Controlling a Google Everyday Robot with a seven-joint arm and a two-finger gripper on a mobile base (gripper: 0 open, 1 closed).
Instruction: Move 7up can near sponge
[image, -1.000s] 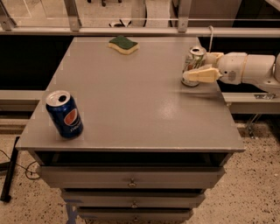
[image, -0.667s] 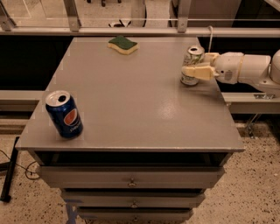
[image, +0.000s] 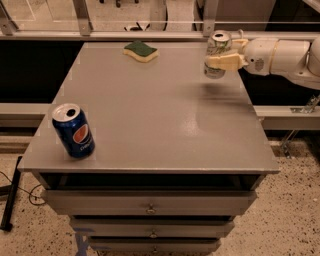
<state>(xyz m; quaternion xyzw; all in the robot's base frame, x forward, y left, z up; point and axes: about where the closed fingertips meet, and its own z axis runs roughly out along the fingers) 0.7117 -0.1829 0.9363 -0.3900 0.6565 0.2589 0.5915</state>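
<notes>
The 7up can (image: 217, 46), silver-white with green marks and a silver top, is upright at the right rear of the grey table, lifted a little above it. My gripper (image: 220, 59) reaches in from the right on a white arm and is shut on the can, with a cream finger (image: 225, 61) across its front. The sponge (image: 141, 50), dark green over yellow, lies flat at the table's rear centre, well to the left of the can.
A dark blue Pepsi can (image: 74, 130) stands at the front left of the table (image: 160, 125). Drawers are under the tabletop. A metal rail and posts run behind the table. Speckled floor lies to the right.
The gripper has lifted the 7up can off the table and carried it a little up and away from the table's right edge area; the sponge and Pepsi can have not moved.
</notes>
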